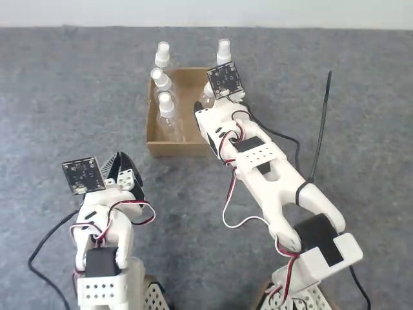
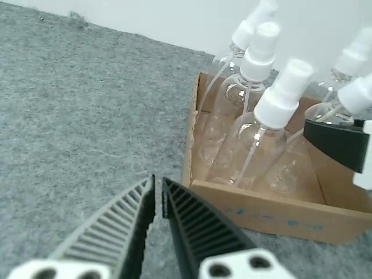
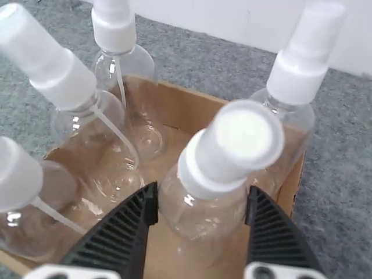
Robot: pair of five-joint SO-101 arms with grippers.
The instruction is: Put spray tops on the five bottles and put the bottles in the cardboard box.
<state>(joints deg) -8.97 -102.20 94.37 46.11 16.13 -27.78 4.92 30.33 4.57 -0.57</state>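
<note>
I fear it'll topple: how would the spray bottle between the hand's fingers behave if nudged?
The spray bottle looks clear and empty, so probably light. Tall, narrow and carrying a bulky spray top, it may tip, though the right hand flanking it and the cardboard box wall could steady it. Its smooth body might slip.

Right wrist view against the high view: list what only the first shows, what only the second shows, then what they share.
Only the right wrist view: the right end effector with its fingers open on either side of a clear spray bottle at the cardboard box, and the dip tubes inside the bottles. Only the high view: the left arm standing away from the box, the right arm along its whole length, and the cables. Both: the box, the spray-topped bottles and the grey carpet.
</note>
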